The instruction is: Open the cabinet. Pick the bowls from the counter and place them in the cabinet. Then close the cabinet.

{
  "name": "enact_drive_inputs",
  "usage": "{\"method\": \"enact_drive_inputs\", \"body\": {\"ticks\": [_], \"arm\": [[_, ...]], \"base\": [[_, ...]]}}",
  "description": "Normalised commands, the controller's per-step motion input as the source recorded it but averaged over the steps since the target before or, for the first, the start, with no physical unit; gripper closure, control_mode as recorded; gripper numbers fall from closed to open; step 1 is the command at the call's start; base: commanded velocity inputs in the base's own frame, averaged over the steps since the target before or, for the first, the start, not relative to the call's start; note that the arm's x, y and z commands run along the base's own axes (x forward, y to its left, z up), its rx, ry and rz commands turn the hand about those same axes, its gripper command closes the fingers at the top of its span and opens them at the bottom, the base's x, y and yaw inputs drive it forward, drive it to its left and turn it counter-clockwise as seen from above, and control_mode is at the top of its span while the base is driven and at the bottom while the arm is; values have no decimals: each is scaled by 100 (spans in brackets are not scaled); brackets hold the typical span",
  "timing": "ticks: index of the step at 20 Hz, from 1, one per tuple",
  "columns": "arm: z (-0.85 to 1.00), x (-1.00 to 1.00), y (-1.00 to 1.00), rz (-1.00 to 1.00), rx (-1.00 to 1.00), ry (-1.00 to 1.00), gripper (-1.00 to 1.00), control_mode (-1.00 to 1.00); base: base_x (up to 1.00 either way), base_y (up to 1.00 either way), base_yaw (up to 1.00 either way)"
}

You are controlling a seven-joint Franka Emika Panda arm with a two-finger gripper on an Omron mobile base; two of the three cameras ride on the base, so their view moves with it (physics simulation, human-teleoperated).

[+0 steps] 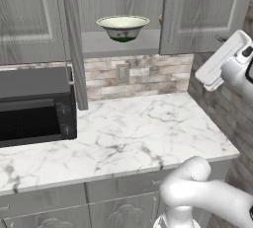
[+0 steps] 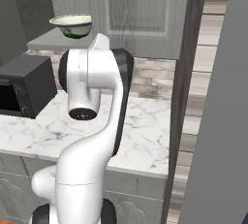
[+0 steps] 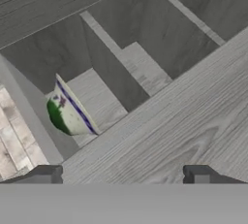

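Observation:
The cabinet [image 1: 197,15] hangs above the counter [image 1: 138,128]. Its left door [image 1: 74,49] is swung out edge-on and its right door looks shut. A cream bowl [image 1: 122,27] with a dark green-purple pattern stands upright on the grey shelf [image 1: 99,44]; the bowl [image 2: 72,24] is also in the right base view, and the hand view shows the bowl [image 3: 68,114] aslant only because the camera is tilted. A tan sliver [image 1: 160,19] peeks past the right door's edge, too small to name. My gripper [image 3: 121,177] is open and holds nothing, facing the wood-grain door [image 3: 169,131]. My wrist [image 1: 225,59] hangs right of the cabinet.
A black microwave [image 1: 34,106] stands on the counter's left end under the open door. A brick wall [image 1: 217,103] closes the counter's right side. Grey base cabinets [image 1: 113,197] run below. My arm's white column [image 2: 92,121] rises in front of the marble counter [image 2: 145,121].

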Motion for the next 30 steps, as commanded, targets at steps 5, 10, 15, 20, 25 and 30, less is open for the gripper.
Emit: {"method": "enact_drive_inputs", "body": {"ticks": [5, 10, 15, 20, 25, 30], "arm": [[0, -54, 34, -1, 24, 1, -100, -100], [0, -42, 91, 0, 5, -2, -100, -100], [0, -47, 93, 0, 0, -9, -100, -100], [13, -54, 85, 0, 0, -4, -100, -100], [23, -54, 68, 0, 0, 0, -100, -100], [23, -52, 76, 0, 0, 0, -100, -100]], "base": [[0, 0, 0], [0, 0, 0], [0, 0, 0], [0, 0, 0], [0, 0, 0], [0, 0, 0]]}}
